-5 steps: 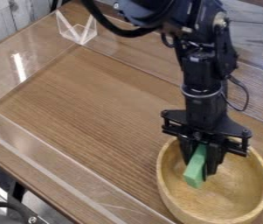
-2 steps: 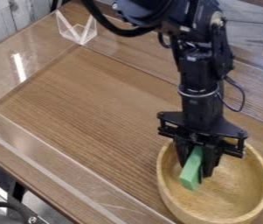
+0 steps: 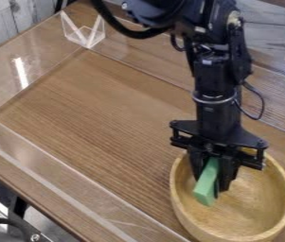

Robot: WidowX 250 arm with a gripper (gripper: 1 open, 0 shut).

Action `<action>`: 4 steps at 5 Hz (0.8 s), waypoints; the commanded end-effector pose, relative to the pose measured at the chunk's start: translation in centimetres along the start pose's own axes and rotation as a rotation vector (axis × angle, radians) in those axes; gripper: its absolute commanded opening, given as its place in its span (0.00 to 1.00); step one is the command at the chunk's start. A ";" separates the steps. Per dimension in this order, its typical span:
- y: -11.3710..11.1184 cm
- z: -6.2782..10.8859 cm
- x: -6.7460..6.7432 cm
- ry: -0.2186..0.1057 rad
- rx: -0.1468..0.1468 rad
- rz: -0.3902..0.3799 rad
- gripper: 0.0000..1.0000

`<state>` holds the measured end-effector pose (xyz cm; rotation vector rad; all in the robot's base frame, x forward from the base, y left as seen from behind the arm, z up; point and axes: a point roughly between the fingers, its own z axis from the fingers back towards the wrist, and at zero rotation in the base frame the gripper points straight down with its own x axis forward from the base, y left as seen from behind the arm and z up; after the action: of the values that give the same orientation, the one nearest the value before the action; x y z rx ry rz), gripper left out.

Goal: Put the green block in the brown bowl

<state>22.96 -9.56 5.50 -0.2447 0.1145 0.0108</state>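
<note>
A bright green block hangs upright and slightly tilted inside the brown bowl, a light wooden bowl with a thick rim at the table's lower right. My black gripper points down from above and is shut on the block's upper end. The block's lower end is close to the bowl's inner surface near its left wall; whether it touches I cannot tell.
The bowl stands on a wooden tabletop enclosed by low clear plastic walls. A small clear stand sits at the far edge. The black arm rises over the right side of the table.
</note>
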 end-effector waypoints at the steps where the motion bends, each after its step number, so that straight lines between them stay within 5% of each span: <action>1: -0.2 1.1 0.9 -0.034 -0.016 0.001 0.00; 4: -0.4 1.1 1.0 -0.018 -0.038 -0.001 0.00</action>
<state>23.00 -9.61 5.54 -0.2700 0.1435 0.0116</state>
